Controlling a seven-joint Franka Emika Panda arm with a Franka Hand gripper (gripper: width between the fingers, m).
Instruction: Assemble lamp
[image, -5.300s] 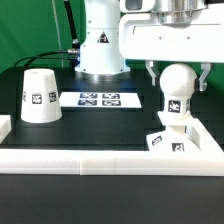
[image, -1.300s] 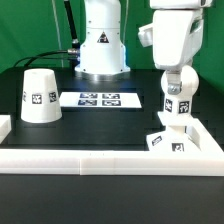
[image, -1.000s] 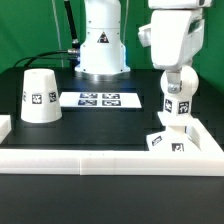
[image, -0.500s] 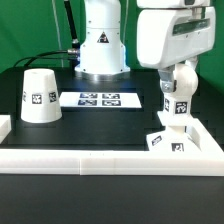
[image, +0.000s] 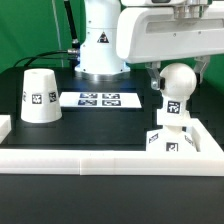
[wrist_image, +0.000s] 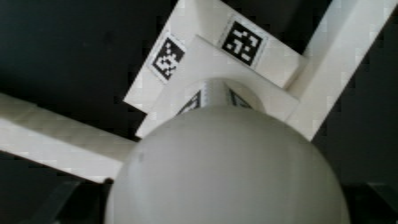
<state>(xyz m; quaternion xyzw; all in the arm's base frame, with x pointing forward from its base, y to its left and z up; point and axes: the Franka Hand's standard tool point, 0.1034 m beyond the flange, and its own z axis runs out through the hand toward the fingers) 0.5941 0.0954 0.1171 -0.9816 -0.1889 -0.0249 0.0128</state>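
**A:** Where is the bulb (image: 176, 88) sitting right now?

**B:** It is standing upright on the base (image: 170, 139), at the exterior view's right, tucked into the corner of the rail (image: 110, 158). In the wrist view the bulb (wrist_image: 222, 165) is filling most of the picture, with the tagged base (wrist_image: 228, 55) showing beyond it.

**A:** How is it going to handle?

**B:** I am judging it light and stiff, being matte plastic, so nothing fragile. The ball is the trouble: a round, smooth surface is likely to slip between flat fingers. The short neck or the widest part of the ball is looking like the safer hold, pinched squarely across.

**A:** And the gripper?

**B:** It is hanging above the bulb, and the fingers are showing on either side of the ball in the exterior view but are not showing in the wrist view. They are standing about the ball's width apart, and they are holding the bulb by it.

**A:** What else is lying around?

**B:** The shade (image: 39, 96) is resting on the desk (image: 110, 200) at the exterior view's left, well apart, and the marker board (image: 101, 99) is lying between.
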